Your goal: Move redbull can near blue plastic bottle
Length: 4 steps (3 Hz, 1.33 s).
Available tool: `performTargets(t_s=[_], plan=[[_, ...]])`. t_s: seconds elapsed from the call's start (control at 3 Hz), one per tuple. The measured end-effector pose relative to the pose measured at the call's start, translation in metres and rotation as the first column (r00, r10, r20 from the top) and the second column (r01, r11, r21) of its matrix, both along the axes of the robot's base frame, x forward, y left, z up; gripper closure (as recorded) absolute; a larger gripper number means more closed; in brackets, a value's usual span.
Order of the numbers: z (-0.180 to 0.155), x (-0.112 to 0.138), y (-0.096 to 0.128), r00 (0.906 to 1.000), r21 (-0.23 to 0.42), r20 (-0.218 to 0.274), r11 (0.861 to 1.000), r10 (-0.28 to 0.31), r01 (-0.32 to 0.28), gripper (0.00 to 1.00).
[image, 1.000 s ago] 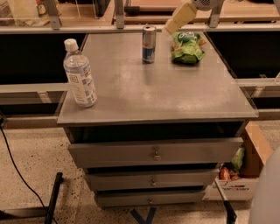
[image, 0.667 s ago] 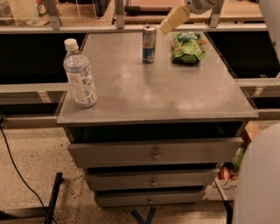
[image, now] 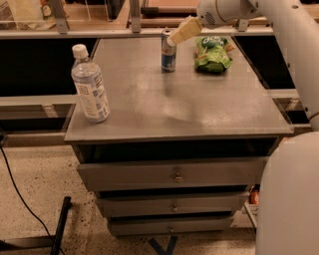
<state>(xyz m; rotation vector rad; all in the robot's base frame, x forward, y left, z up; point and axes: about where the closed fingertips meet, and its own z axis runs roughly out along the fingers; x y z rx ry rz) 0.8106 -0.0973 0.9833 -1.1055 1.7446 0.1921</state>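
Observation:
The redbull can (image: 168, 52), blue and silver, stands upright at the far middle of the grey table top (image: 179, 109). The blue plastic bottle (image: 90, 85), clear with a white cap, stands upright near the table's front left corner, well apart from the can. My gripper (image: 175, 38) comes in from the upper right on the white arm (image: 234, 10). Its beige tip is at the can's top right rim, touching or just short of it.
A green snack bag (image: 213, 54) lies just right of the can at the back right. Three drawers (image: 174, 175) sit under the table top. My white body (image: 291, 199) fills the lower right. A black cable (image: 20, 199) runs across the floor at left.
My gripper has moved left and down from over the green bag to the can's top. My white body has come further into view at the right. The can and bottle have not moved.

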Motion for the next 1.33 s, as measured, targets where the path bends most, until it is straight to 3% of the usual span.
performTargets(t_s=[0.67,1.33], plan=[[-0.024,0.015,0.021,0.9987,0.144,0.038,0.989,0.034,-0.040,0.00],[-0.043,0.019,0.027,0.9950,0.239,0.053,0.966,0.085,-0.095,0.00]])
